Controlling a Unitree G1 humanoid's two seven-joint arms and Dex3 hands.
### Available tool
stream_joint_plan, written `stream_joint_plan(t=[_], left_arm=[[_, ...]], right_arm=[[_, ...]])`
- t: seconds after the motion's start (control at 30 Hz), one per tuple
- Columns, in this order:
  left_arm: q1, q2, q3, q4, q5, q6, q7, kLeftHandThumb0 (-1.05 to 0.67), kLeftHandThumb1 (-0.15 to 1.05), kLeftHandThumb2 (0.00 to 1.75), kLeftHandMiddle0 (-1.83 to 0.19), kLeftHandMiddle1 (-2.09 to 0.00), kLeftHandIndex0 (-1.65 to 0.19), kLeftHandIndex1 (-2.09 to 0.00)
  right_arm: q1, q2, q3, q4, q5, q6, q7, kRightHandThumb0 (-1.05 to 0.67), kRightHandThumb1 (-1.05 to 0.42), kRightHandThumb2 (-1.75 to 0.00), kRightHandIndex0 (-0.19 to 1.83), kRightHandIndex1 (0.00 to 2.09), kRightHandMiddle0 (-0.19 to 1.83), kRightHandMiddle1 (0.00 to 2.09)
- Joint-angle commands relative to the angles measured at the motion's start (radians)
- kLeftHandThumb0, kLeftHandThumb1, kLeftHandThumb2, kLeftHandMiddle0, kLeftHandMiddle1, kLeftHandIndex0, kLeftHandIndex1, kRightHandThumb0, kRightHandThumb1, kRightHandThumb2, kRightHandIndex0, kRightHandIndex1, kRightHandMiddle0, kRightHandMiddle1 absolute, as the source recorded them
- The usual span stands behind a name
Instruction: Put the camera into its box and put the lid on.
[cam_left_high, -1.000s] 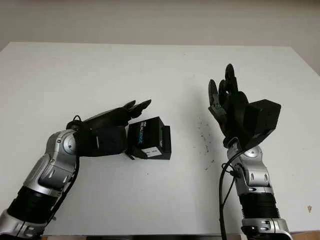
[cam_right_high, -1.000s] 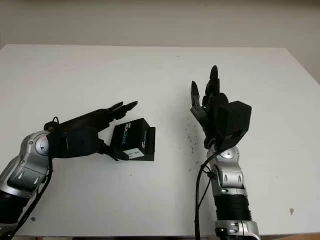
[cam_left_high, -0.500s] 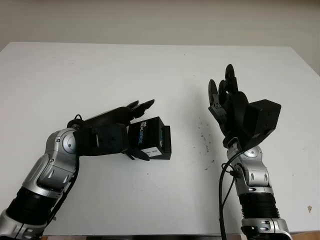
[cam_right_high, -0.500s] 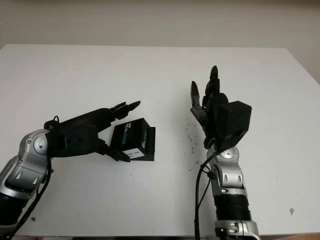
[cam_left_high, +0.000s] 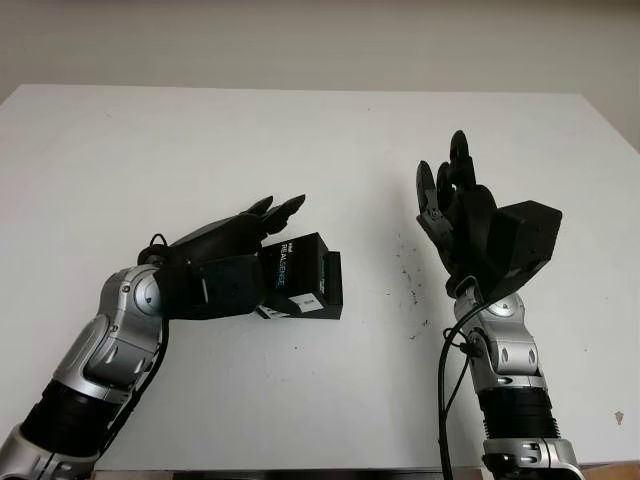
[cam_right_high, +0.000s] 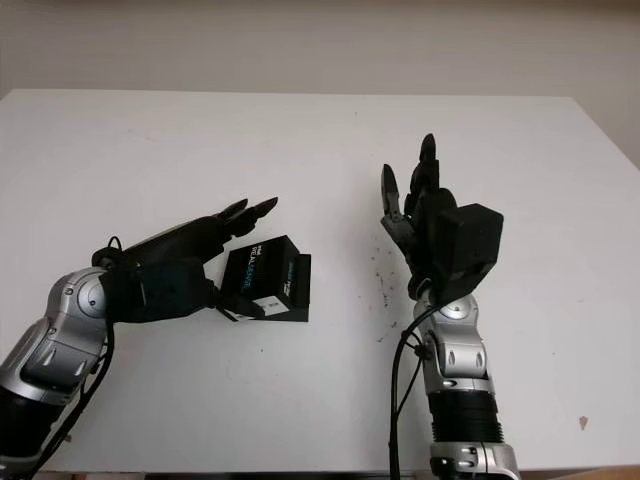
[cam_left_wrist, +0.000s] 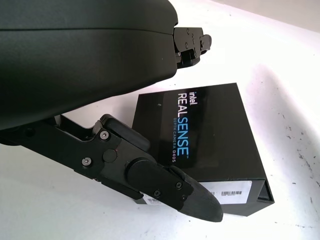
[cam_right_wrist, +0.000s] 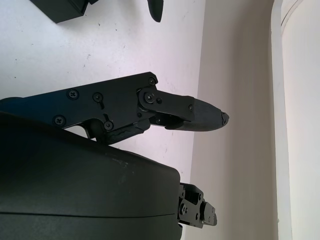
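Box (cam_left_high: 302, 276) sits on the white table (cam_left_high: 200, 150), lid on, so I can't see its contents; it is black, printed "Intel RealSense" on top, with a white barcode label on its side. My left hand (cam_left_high: 232, 262) has moved closer, fingers now around the box without closing. Right of the box, my right hand (cam_left_high: 455, 205) stays raised, open.

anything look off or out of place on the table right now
Slightly. The black box sits skewed on the white table, lid on, beside the open left hand. Dark specks are scattered between the box and the raised, open right hand. No damage visible.
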Motion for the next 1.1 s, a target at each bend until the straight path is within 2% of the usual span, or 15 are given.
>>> stream_joint_plan(t=[0.0,0.57,0.6,0.67,0.7,0.93,1.07], left_arm=[[0.018,0.000,-0.013,-0.013,0.005,0.008,-0.006,-0.67,0.82,0.05,0.07,-0.07,0.11,-0.06],[0.059,-0.014,-0.042,-0.015,0.027,0.010,0.004,-0.67,0.77,0.05,-0.01,-0.14,0.02,-0.09],[0.061,-0.016,-0.043,-0.014,0.028,0.008,0.007,-0.66,0.76,0.05,0.01,-0.20,0.00,-0.09],[0.068,-0.027,-0.037,-0.012,0.023,0.003,0.024,-0.63,0.77,0.06,0.15,-0.60,-0.03,-0.08],[0.073,-0.033,-0.031,-0.007,0.017,-0.005,0.037,-0.61,0.78,0.06,0.17,-0.69,-0.04,-0.08],[0.095,-0.076,0.007,0.008,-0.031,-0.038,0.122,-0.44,0.90,0.07,0.15,-1.14,-0.17,-0.17],[0.098,-0.082,0.009,0.019,-0.025,-0.065,0.158,-0.32,0.97,0.07,-0.01,-1.37,-0.25,-0.27]], right_arm=[[-0.003,-0.004,0.000,-0.010,0.001,-0.006,-0.001,-0.52,-1.05,-0.53,-0.18,0.05,-0.16,0.06],[-0.002,-0.003,-0.002,-0.016,0.004,0.000,0.000,-0.52,-1.05,-0.53,-0.18,0.05,-0.17,0.05],[-0.002,-0.004,-0.002,-0.016,0.005,-0.001,0.003,-0.52,-1.05,-0.53,-0.18,0.05,-0.17,0.05],[-0.002,-0.005,-0.002,-0.014,0.005,-0.002,0.005,-0.52,-1.05,-0.53,-0.19,0.05,-0.17,0.05],[-0.002,-0.004,-0.001,-0.013,0.002,-0.002,0.002,-0.52,-1.05,-0.53,-0.19,0.05,-0.17,0.05],[-0.003,-0.004,-0.001,-0.012,0.002,-0.002,0.001,-0.54,-1.05,-0.52,-0.18,0.05,-0.16,0.06],[-0.005,-0.005,-0.002,-0.010,0.001,-0.002,0.002,-0.55,-1.05,-0.51,-0.18,0.05,-0.16,0.06]])
